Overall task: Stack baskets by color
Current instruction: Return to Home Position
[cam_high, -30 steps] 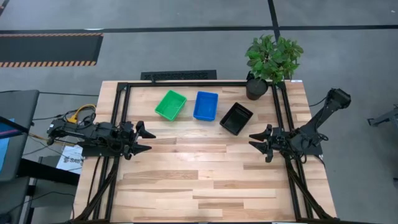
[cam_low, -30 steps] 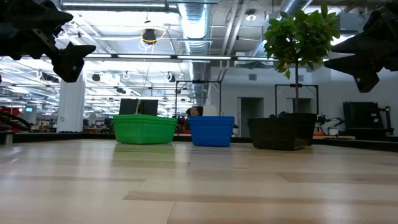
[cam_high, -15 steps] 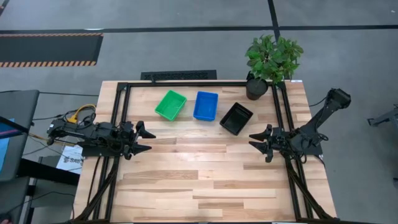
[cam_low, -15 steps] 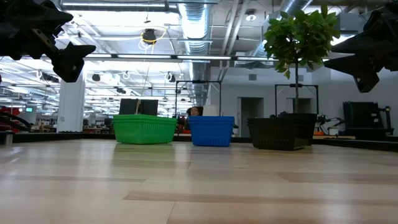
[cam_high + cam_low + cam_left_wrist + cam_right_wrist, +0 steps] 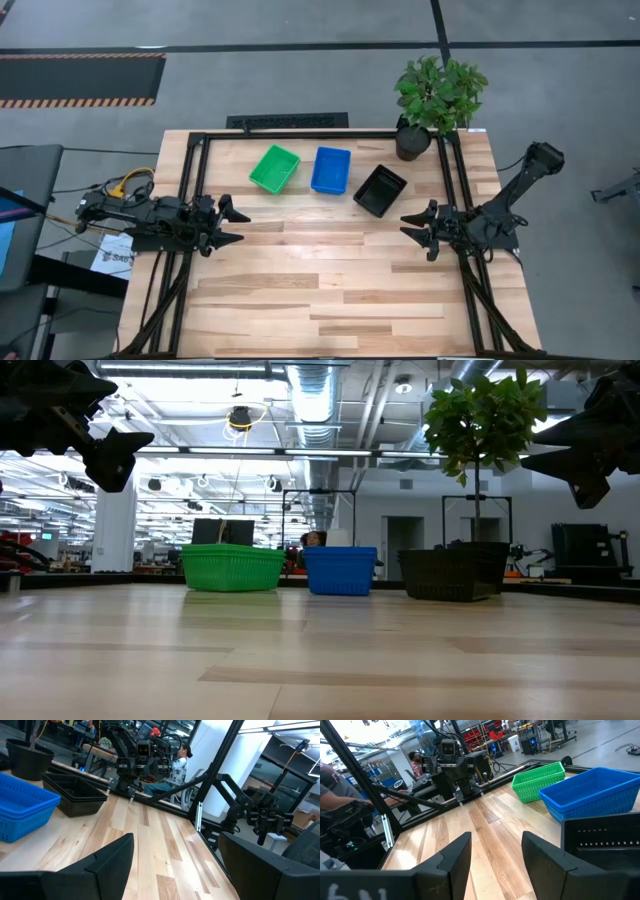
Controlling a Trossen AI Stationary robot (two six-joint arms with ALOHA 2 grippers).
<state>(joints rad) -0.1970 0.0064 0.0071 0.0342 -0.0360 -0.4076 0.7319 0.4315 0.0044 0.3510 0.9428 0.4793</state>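
The left gripper (image 5: 238,224) hovers with its fingers (image 5: 107,864) spread wide and nothing between them. It sits well apart from the blue stack (image 5: 331,169), off to the left arm's side and towards the near edge of the table (image 5: 320,300). The right gripper (image 5: 407,227) mirrors it on the other side of the blue stack, also gaping and empty, and likewise towards the near edge. The two point at one another across bare wood.

The baskets lie in a short row. The green stack (image 5: 274,167) is just beside the blue stack on the left arm's side, not touching it. The black stack (image 5: 380,190) is near the blue stack on the right arm's side, turned at an angle and a little closer to the right gripper. In the left wrist view the black one shows several nested rims. How many trays sit in the green and blue piles I cannot tell from here. No loose basket shows anywhere on the table. A potted plant (image 5: 438,95) stands beyond the black stack, farther from the blue stack, at the table's far corner.

By my reading the sorting itself is finished, each colour gathered in one pile, and the step in hand is parking the arms. What comes next should call for no grasp at all, only settling both arms at rest while keeping them clear of the blue stack and its neighbours
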